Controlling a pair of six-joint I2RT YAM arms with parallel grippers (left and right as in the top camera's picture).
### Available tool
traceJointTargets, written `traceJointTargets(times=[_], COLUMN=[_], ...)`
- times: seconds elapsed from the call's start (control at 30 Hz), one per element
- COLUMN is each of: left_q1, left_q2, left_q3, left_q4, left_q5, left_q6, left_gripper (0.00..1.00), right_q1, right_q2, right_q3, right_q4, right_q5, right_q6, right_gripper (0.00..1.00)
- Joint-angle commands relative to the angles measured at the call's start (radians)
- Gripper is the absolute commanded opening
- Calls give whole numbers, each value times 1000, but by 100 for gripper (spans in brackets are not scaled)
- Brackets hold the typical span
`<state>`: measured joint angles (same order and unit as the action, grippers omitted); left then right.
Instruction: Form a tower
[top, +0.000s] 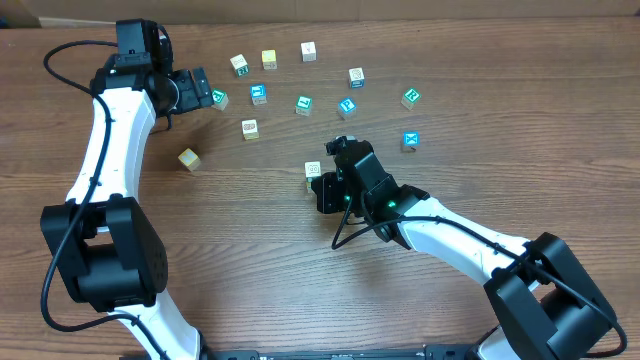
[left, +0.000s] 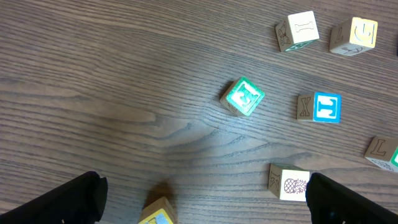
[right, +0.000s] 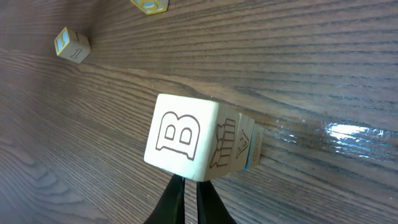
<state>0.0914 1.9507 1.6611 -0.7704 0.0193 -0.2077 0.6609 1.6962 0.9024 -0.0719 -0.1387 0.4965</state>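
Evidently the stacking is at an early stage. The right gripper (right: 186, 198) has its jaws pressed together with nothing between them, the tips at the near edge of the tower (right: 183, 142). Whether they touch it cannot be told. The tower stands near the middle of the table (top: 520, 120). In the right wrist view it shows as a cream cube marked B sitting on at least one more cube, slightly offset from it; how many lie beneath is hidden.

Further out, the left gripper (left: 202, 193) hangs with its jaws spread wide and empty above the far-left scatter, with a green-faced cube (left: 243, 96) on the wood just ahead of it. Other loose cubes, among them a blue-faced cube (left: 326, 107), lie well apart from the tower along the far side.

By the look of it, the step in hand is straightening the tower with the shut right gripper. Fetching the next piece after that calls for the left gripper to drop squarely over the green-faced cube and close on two flat sides, since the cube sits turned against the jaws. The right gripper should first back clear so the stack is not knocked.
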Motion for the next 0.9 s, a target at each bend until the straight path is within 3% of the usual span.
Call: traceJointTargets(times=[0.0,0.87], left_q1=[-6,-6], left_q2=[-28,-28], left_q3=[0,0], left_q4=[3,3], left_q5=[0,0], left_q6=[-9,-9], left_gripper=[100,100], right_q1=[0,0], right_q2=[6,6], right_q3=[-6,-6], right_q4=[8,-13], right_q5=[26,16], right_q6=[-8,-8], right_gripper=[4,4])
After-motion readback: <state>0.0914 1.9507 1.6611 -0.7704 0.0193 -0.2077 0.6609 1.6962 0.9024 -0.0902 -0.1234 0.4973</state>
